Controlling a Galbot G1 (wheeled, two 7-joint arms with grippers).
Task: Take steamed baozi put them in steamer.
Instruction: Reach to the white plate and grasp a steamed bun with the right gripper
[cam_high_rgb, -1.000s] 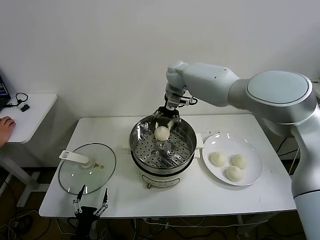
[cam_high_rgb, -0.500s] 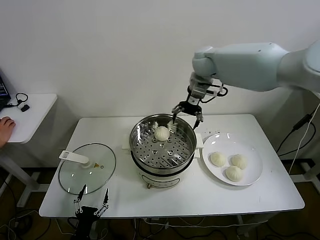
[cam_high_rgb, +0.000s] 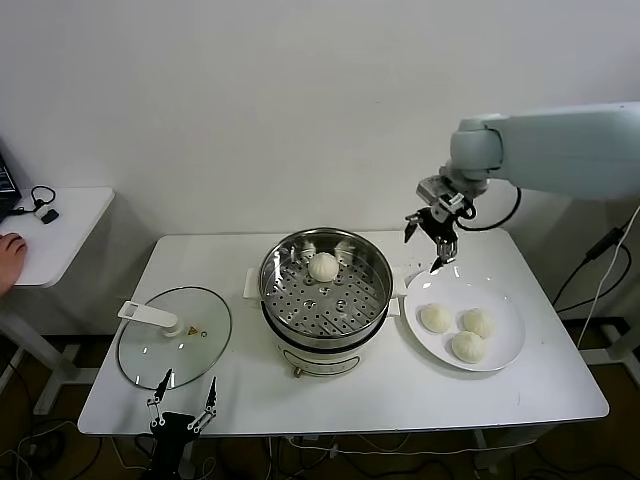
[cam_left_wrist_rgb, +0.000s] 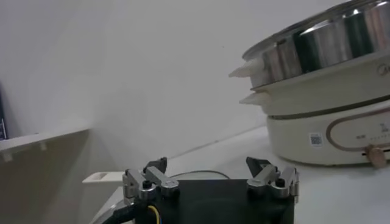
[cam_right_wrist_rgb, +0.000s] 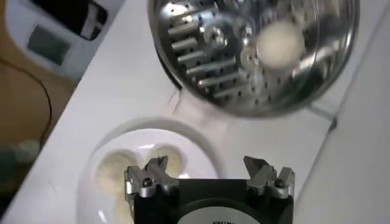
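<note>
My right gripper (cam_high_rgb: 432, 243), spread empty near the table's far edge: descend squarely over probably the nearest baozi (cam_high_rgb: 436, 318).

plain white room, two white tables

a bare white wall (cam_high_rgb: 200, 100) filled the far side, evenly lit. a white rectangular table (cam_high_rgb: 520, 385) stood in the middle on metal legs. a smaller white side table (cam_high_rgb: 60, 225) sat to the left against the wall, with a black cable (cam_high_rgb: 42, 195) on it. cables (cam_high_rgb: 40, 435) trailed over the floor below.
</note>
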